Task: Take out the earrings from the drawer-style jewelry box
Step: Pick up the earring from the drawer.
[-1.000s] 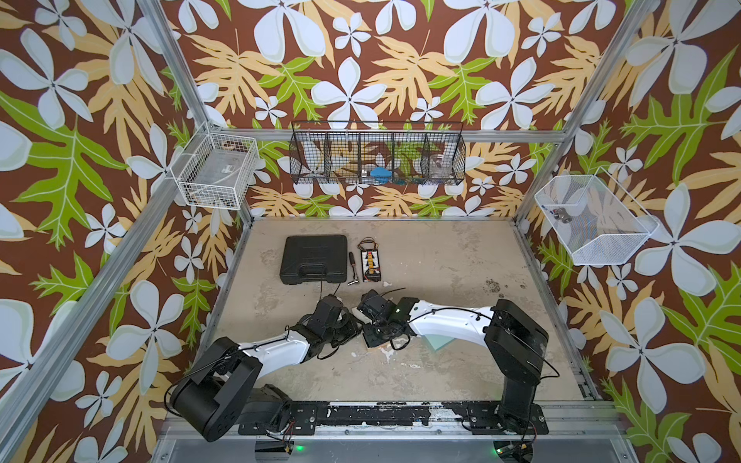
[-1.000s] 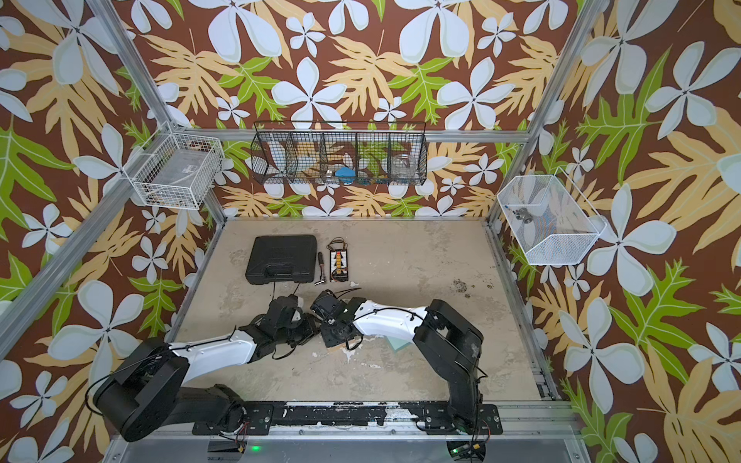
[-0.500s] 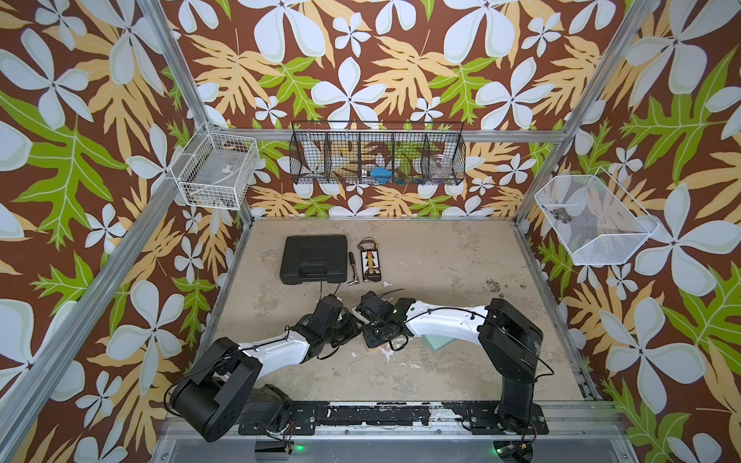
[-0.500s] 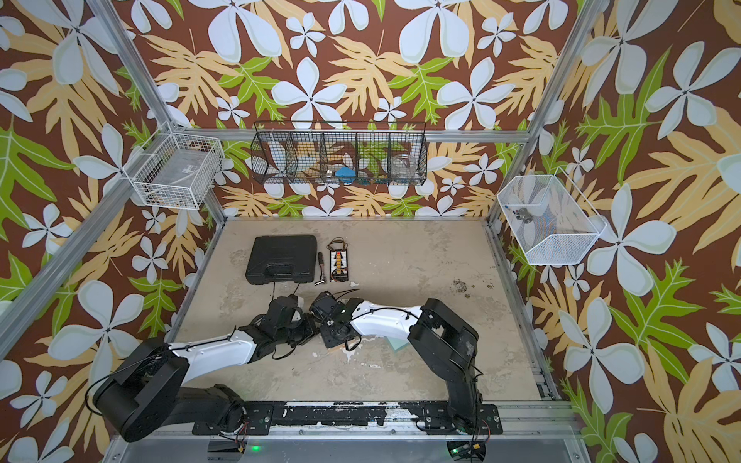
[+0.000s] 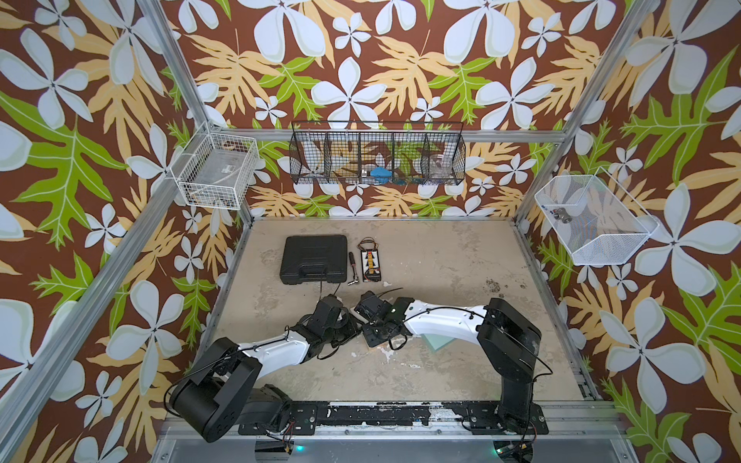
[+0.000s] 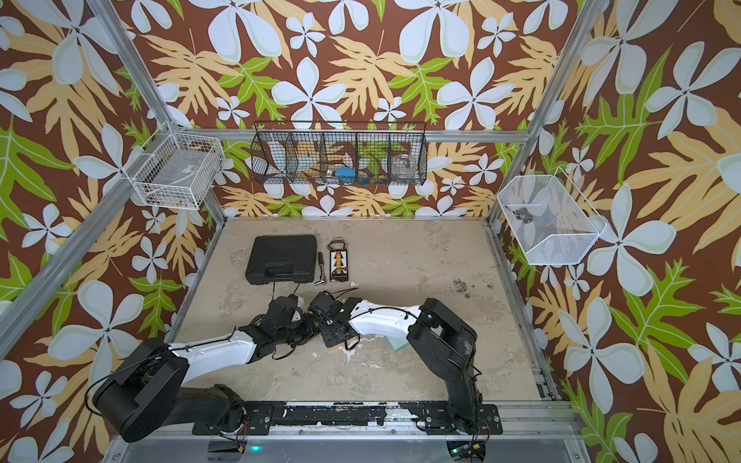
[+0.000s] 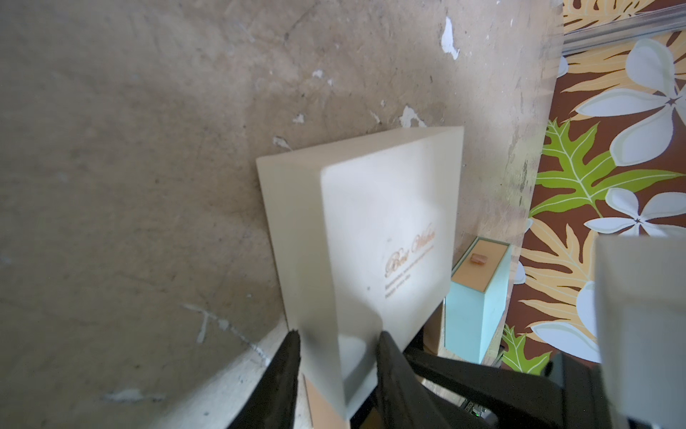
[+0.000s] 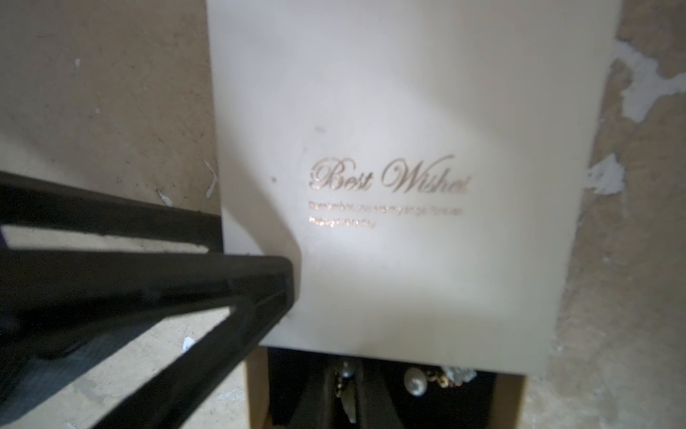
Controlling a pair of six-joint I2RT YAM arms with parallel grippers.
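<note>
Cream jewelry box (image 7: pixel 371 230) edge clamped in left jaws; bare tabletop (image 7: pixel 130 185) beside.

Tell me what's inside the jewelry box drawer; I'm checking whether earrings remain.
The drawer, slightly open, shows pearl-like earrings on black lining; the rest is hidden under the cream sleeve.

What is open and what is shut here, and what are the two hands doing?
jewelry box: its drawer is slid partly out.
earrings: lying in the open drawer.
left hand: shut on the jewelry box.
right hand: down at the drawer, grip unclear.
black case: closed.
</note>
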